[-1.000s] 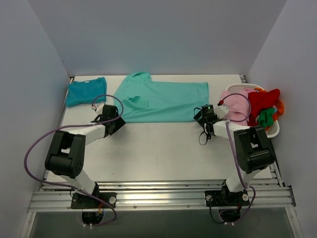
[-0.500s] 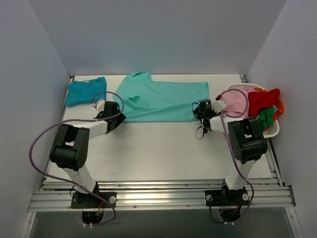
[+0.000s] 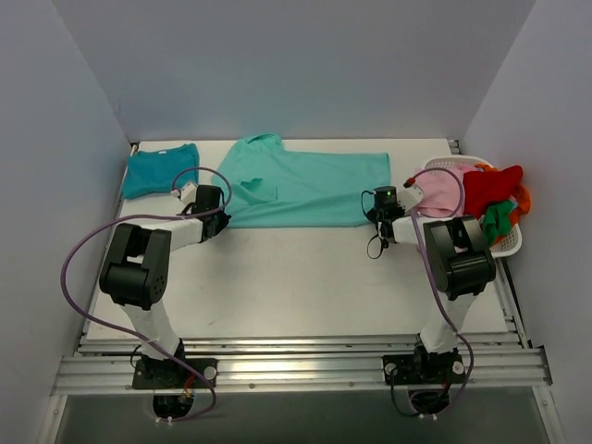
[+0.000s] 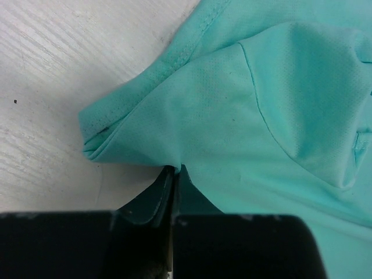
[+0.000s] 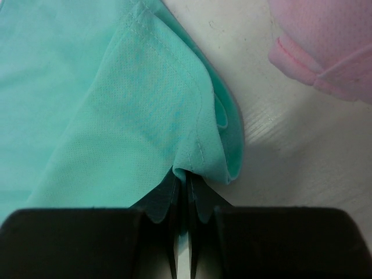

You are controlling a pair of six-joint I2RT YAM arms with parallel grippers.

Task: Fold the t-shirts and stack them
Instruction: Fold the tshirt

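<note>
A light turquoise t-shirt lies spread across the back of the table, folded lengthwise. A darker teal-blue t-shirt lies folded at the back left. My left gripper is shut on the turquoise shirt's near left corner; in the left wrist view the fabric is pinched at the fingertips. My right gripper is shut on the near right corner, with the hemmed cloth bunched between its fingertips.
A white basket at the right edge holds pink, red and green garments. The pink cloth hangs close to my right gripper. Grey walls enclose the table on three sides.
Both grippers moved forward to the turquoise shirt's near corners and closed on the fabric. The shirt itself still lies flat.
</note>
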